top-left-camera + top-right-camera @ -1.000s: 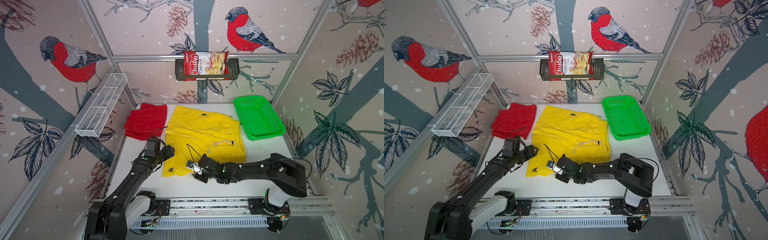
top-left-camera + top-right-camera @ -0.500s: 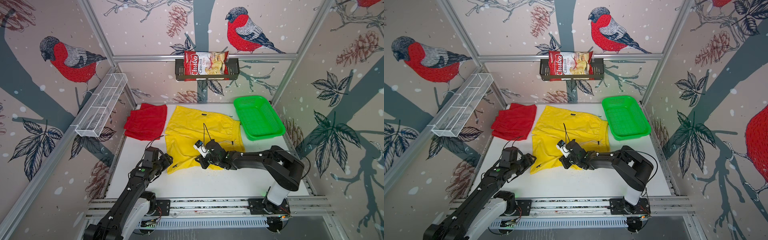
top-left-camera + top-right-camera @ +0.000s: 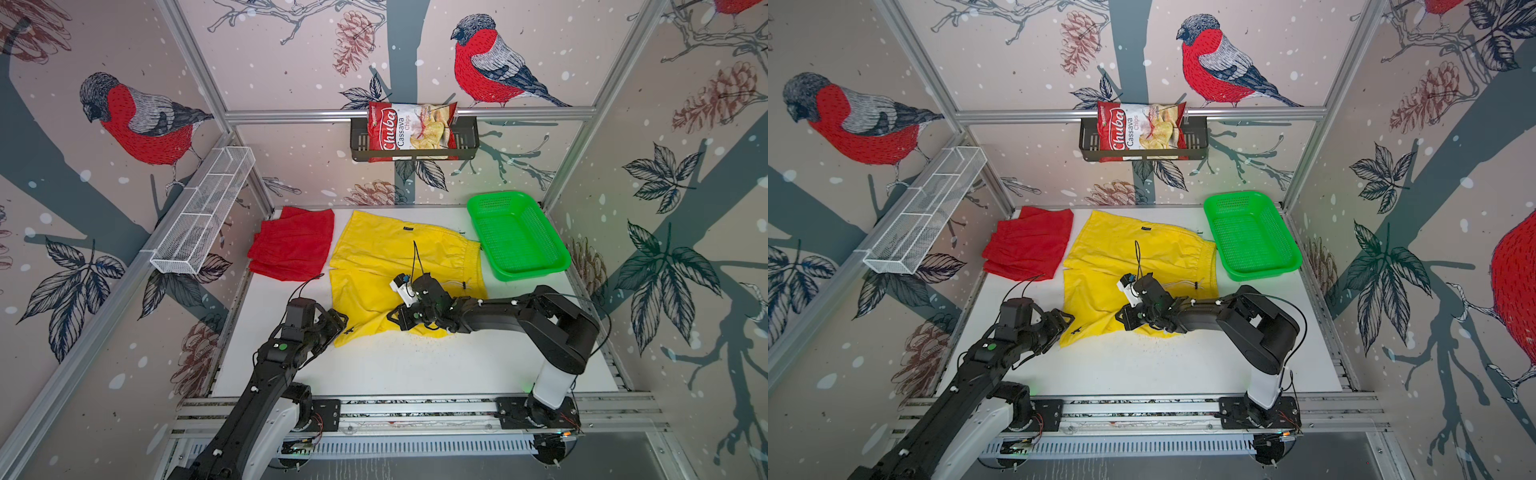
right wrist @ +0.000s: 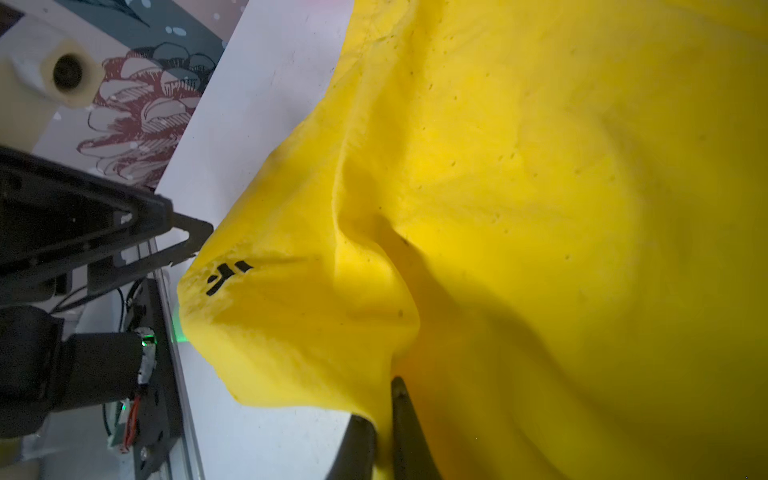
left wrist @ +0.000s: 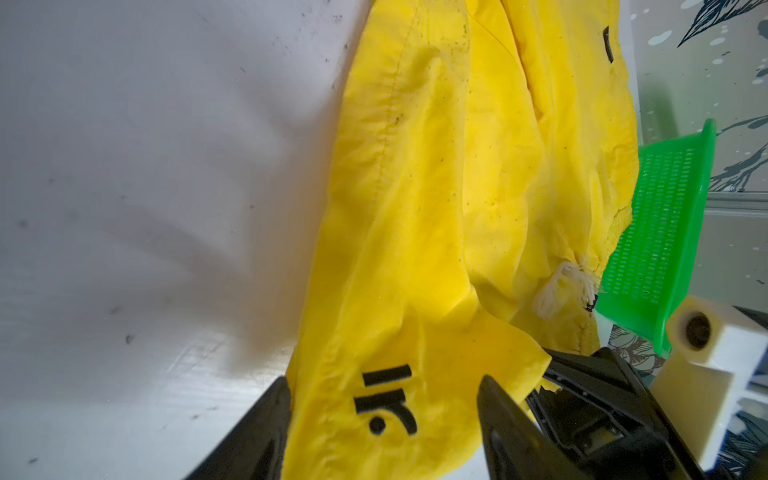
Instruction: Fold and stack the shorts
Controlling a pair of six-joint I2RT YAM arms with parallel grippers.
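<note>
Shorts: you have two pairs on the white surface (image 3: 415,370). The yellow shorts (image 3: 374,257) lie spread in the middle, with the waistband toward the green basket (image 3: 536,270), which stands at the far right corner, just beside that waistband. The red shorts (image 3: 293,245) lie folded in layers at the far left, just beside the yellow ones; whether the two touch, I cannot tell.

Your right end effector (image 3: 395,321) is low on the near part of the yellow shorts and its jaws are closed on a fold of this cloth. In the right wrist view the two fingers (image 4: 407,419) are pressed together with yellow cloth pinched between them, and the cloth rises in a ridge from there.

Your left end effector (image 3: 341,325) is at the near left corner of the yellow shorts, where the small black logo (image 5: 384,401) is printed. Its jaws stand wide apart, one on each side of this corner, and they do not squeeze it. A frayed white drawstring end (image 5: 561,291) lies on the yellow cloth near the waistband.
</note>
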